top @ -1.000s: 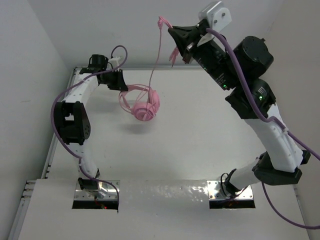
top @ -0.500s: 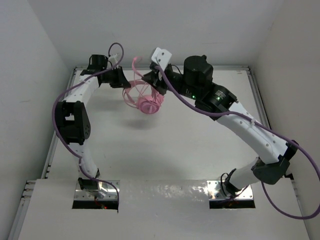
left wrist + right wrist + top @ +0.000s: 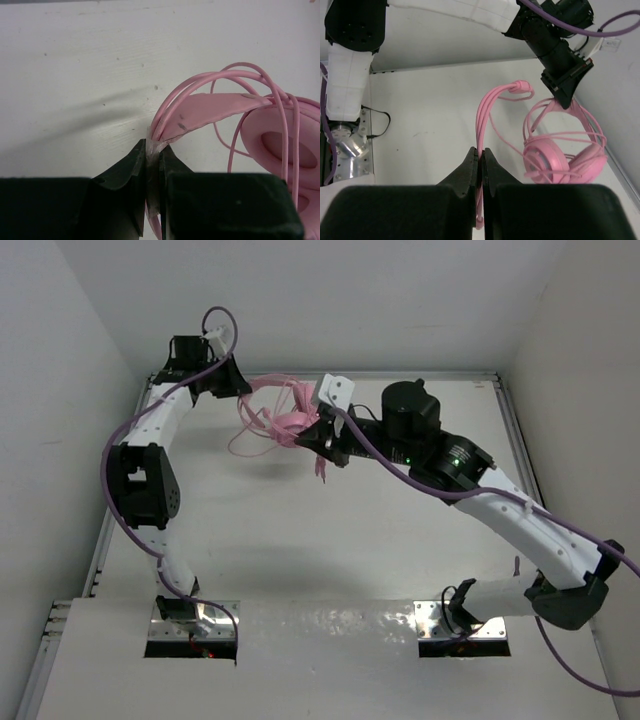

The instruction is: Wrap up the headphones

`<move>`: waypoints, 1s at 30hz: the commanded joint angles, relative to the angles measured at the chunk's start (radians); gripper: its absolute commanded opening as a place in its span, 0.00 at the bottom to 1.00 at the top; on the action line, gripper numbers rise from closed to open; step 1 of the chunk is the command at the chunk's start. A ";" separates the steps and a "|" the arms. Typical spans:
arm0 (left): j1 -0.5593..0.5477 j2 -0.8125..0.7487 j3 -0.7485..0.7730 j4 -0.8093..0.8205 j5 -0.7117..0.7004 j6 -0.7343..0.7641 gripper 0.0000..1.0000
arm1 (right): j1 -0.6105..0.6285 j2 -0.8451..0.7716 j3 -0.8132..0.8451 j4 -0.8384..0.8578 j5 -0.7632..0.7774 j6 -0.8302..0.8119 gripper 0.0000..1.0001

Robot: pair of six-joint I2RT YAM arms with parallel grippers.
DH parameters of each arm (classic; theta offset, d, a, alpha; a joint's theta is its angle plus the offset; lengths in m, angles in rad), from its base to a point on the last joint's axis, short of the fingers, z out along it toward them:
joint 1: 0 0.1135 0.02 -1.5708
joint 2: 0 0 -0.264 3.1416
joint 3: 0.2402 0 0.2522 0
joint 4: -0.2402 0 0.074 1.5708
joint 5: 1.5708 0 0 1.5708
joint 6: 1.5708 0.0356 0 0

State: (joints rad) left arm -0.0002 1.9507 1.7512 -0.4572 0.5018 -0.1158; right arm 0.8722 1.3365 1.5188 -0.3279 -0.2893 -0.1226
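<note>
Since half a second ago, the left pincer (image 3: 228,383) has shifted back toward the far wall (image 3: 300,300). The right pincer (image 3: 319,441) has dropped nearer and now sits just right of the headphones (image 3: 287,423). The headphones are held off the far-left bench (image 3: 380,540), between both pincers. From above, the wrists block the jaws.

Left wrist view: the pincer is clenched on the headband (image 3: 215,107).

Right wrist view: the pincer is clamped on the bunched cable (image 3: 480,120), with loops draped over an earcup (image 3: 545,159).
</note>
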 commanded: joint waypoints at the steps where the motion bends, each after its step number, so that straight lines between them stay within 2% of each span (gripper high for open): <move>1: 0.029 -0.032 0.068 0.104 0.043 -0.091 0.00 | 0.001 -0.040 -0.054 -0.028 0.047 0.015 0.00; 4: 0.042 -0.030 0.086 0.153 0.098 -0.125 0.00 | -0.001 -0.060 -0.109 -0.074 0.084 0.024 0.00; 6: 0.052 -0.027 0.108 0.152 0.098 -0.117 0.00 | -0.002 -0.123 -0.175 -0.056 0.200 0.012 0.00; 9: 0.054 -0.024 0.137 0.082 0.070 -0.001 0.00 | -0.012 -0.212 -0.230 -0.051 0.430 -0.020 0.00; 12: 0.054 -0.035 0.130 0.037 0.015 0.057 0.00 | -0.010 -0.284 -0.253 -0.086 0.574 -0.052 0.00; 14: 0.055 -0.050 0.114 0.045 -0.050 0.062 0.00 | -0.012 -0.324 -0.272 -0.127 0.593 -0.064 0.00; 17: 0.074 -0.059 0.110 0.080 -0.072 0.024 0.00 | -0.010 -0.339 -0.313 -0.184 0.613 -0.081 0.00; 20: 0.088 -0.058 0.110 0.124 -0.017 -0.074 0.00 | -0.010 -0.320 -0.332 -0.201 0.575 -0.055 0.00; 24: 0.085 -0.052 0.102 0.170 0.037 -0.155 0.00 | -0.004 -0.202 -0.258 -0.134 0.351 -0.014 0.00; 25: 0.085 -0.044 0.103 0.173 0.058 -0.172 0.00 | 0.013 -0.124 -0.226 -0.123 0.273 -0.014 0.00; 30: 0.083 -0.042 0.071 0.227 0.099 -0.263 0.00 | 0.111 0.114 0.047 -0.088 0.098 -0.075 0.00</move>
State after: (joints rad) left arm 0.0803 1.9507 1.8301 -0.3553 0.5087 -0.2436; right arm 0.9337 1.3937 1.4239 -0.4938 -0.0212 -0.1677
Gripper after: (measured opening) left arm 0.085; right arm 0.009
